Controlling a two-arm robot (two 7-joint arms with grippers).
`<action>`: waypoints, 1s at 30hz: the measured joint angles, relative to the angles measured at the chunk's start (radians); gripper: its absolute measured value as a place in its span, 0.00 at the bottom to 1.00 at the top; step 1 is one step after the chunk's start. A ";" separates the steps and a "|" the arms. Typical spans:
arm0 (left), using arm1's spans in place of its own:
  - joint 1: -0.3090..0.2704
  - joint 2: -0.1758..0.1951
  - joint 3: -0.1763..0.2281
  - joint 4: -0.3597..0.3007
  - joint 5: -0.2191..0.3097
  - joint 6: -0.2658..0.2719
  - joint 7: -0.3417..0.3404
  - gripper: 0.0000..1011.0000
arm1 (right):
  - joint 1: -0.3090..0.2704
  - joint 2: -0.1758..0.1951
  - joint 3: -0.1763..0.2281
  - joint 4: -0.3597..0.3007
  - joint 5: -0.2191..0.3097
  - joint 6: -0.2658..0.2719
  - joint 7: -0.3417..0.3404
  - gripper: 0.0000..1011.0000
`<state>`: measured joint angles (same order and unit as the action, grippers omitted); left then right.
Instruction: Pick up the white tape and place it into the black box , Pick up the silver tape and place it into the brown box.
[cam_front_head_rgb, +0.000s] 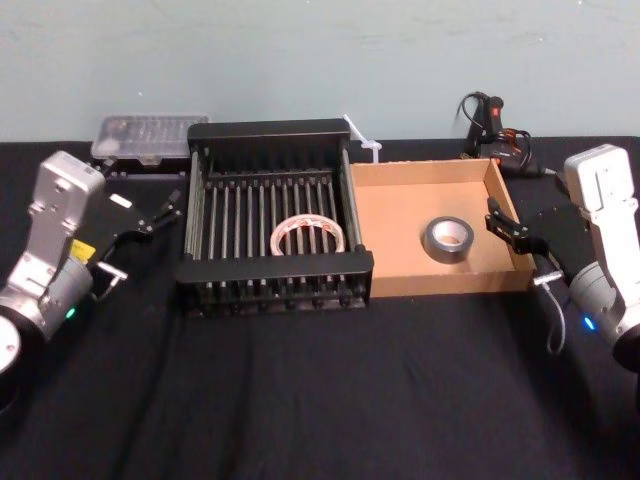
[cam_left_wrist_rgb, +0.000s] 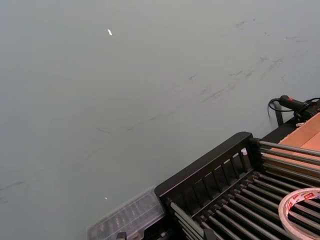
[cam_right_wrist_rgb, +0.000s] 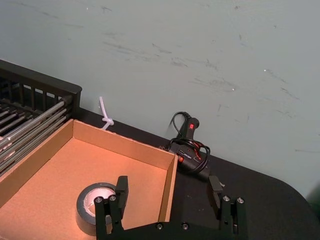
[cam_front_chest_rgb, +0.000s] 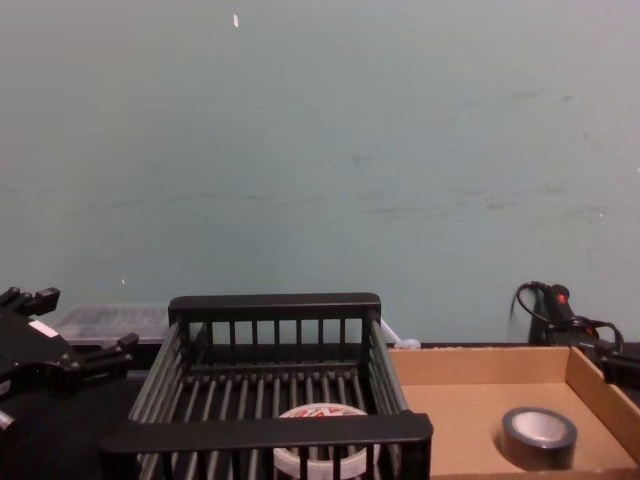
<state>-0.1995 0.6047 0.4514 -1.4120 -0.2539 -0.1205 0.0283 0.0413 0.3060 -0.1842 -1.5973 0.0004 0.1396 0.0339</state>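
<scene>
1. Worktop: black cloth. It carries both boxes side by side, with their near walls touching or almost touching.
2. Black box: slatted crate, left of centre. The white roll is its only content.
3. Brown box: shallow cardboard tray just right of the crate. The silver roll is its only content.
4. Left gripper: outside the crate, beside its left wall. Jaws spread, nothing between them.
5. Right gripper: at the tray's right wall, jaws wide apart and straddling it. One finger sits on the tray side near the silver roll, the other outside. It holds nothing, and its height above the wall cannot be told.
6. Clear plastic case behind the crate's left rear corner; corded black-and-red tool behind the tray. Neither belongs to the task.
7. White tape: lies flat on the crate's slats, toward the front and right of middle. First placement judged complete.
8. Silver tape: lies flat on the tray floor, right of middle, clear of the walls. Second placement judged complete. No pick or place appears outstanding; at most the arms need to pull clear.
</scene>
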 joint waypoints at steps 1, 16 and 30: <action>0.000 0.000 0.000 0.000 0.000 0.000 0.000 0.99 | 0.000 0.000 0.000 0.000 0.000 0.000 0.000 0.99; 0.000 0.000 0.000 0.000 0.000 0.000 0.000 0.99 | 0.000 0.000 0.000 0.000 0.000 0.000 0.000 0.99; 0.000 0.000 0.000 0.000 0.000 0.000 0.000 0.99 | 0.000 0.000 0.000 0.000 0.000 0.000 0.000 0.99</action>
<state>-0.1996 0.6047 0.4514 -1.4120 -0.2539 -0.1205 0.0283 0.0413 0.3059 -0.1842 -1.5973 0.0004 0.1396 0.0339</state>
